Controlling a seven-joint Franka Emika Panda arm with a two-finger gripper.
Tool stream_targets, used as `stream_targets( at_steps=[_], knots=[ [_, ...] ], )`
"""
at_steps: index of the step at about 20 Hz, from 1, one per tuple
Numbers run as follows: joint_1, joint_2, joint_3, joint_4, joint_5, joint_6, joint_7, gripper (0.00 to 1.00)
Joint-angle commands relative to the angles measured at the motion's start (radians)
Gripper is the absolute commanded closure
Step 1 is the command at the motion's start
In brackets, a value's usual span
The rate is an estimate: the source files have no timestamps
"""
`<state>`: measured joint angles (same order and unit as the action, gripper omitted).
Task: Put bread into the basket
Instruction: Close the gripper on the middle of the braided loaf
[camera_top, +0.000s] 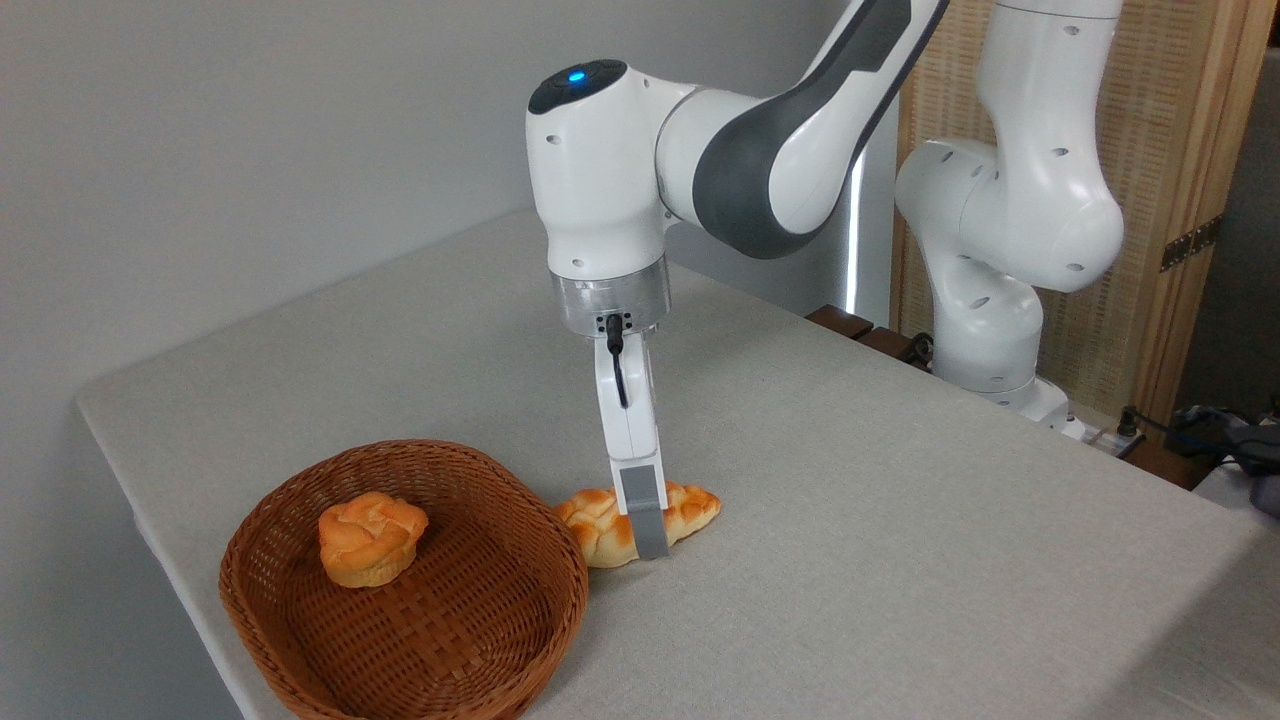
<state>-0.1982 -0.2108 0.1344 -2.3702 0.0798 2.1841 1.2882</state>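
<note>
Basket (400, 590) is nearest the camera, brown wicker, shallow, sitting at the table's front-left corner. A small round orange bun (370, 537) lies inside it, toward its left-rear part.

Bread (600, 525), the braided golden-brown loaf, lies on the cloth just right of the basket. Its left end meets or tucks behind the basket's right rim; can't tell from here if they actually touch. Right end points away from the basket, slightly to the rear.

Gripper (648, 535) comes straight down over the loaf's middle. One grey finger (645, 510) is visible on the near side of the bread, crossing in front of it, tip down at about the loaf's lower edge near the cloth. The other finger is hidden behind, so the loaf sits between them or behind the near one; can't tell whether they're clamped on it or just straddling it.

Table (900, 520) is covered in light grey cloth, bare to the right of and behind the basket. Arm (700, 150) is white and grey with a blue light on the wrist joint; its base stands at the far right edge of the table, well apart from the basket.

Behind: plain grey wall to the basket's rear-left, a wooden-framed woven screen (1180, 200) far right, some dark cables (1220, 435) beyond the table's right edge.
</note>
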Motion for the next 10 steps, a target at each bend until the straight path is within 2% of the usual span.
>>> stream_targets(
  at_steps=[1, 4, 6, 8, 10],
  knots=[
    [-0.009, 0.004, 0.007, -0.004, -0.038, 0.034, 0.009, 0.00],
    [-0.010, 0.005, 0.007, -0.004, -0.040, 0.037, 0.009, 0.00],
    [-0.029, 0.013, 0.007, -0.004, -0.043, 0.040, 0.009, 0.00],
    [-0.030, 0.027, 0.007, -0.006, -0.046, 0.088, 0.008, 0.00],
    [-0.030, 0.027, 0.007, -0.006, -0.046, 0.089, 0.008, 0.00]
  ],
)
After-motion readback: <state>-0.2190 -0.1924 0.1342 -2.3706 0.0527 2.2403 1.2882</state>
